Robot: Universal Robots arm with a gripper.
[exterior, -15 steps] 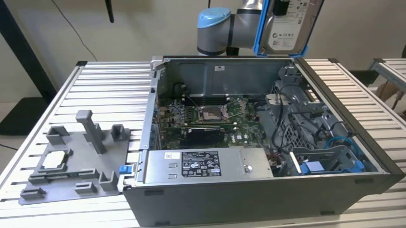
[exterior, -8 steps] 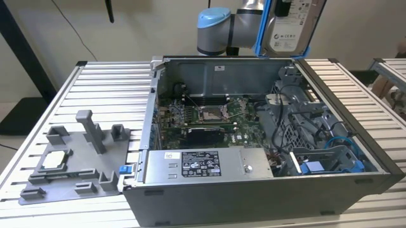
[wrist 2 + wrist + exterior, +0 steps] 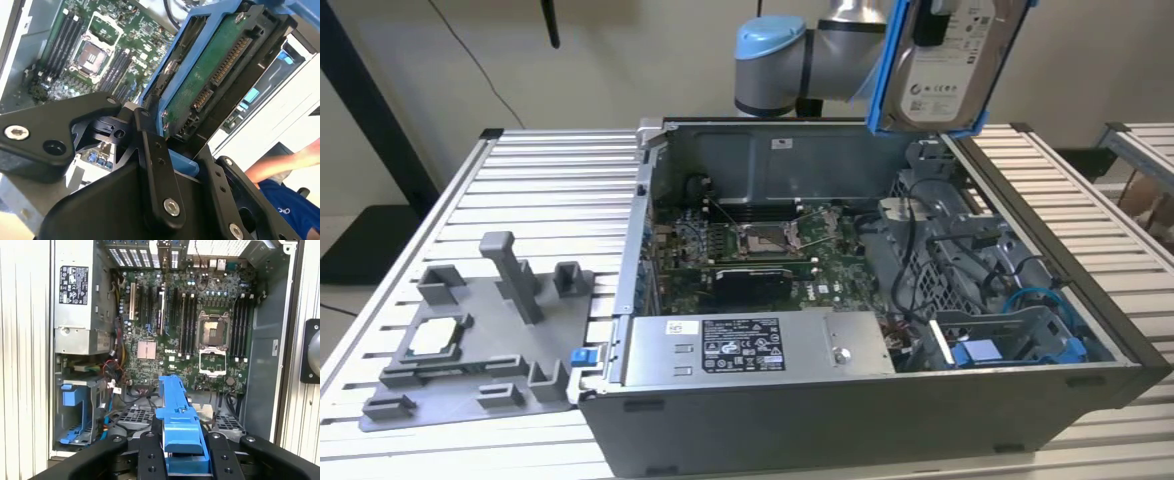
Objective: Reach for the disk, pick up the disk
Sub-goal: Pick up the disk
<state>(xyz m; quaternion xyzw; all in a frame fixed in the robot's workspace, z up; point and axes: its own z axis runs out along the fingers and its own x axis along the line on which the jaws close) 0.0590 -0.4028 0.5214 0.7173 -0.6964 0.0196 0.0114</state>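
We have the flat silver hard disk in its bright blue plastic bracket clamped in the black gripper, held high above the open grey computer case's rear edge; it looks rigid, fairly dense and shock-sensitive, best held by the bracket's 2 sides.

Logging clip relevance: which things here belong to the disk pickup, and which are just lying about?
Job:
- disk, lifted above the case
- end effector, shut on the disk's blue bracket

Lying about:
- open computer case
- grey fixture tray
- long silver box

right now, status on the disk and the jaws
Gripper shut on the disk, jaws clamped on its blue bracket. Disk held upright, lifted clear above the open computer case. Nothing else touching it.
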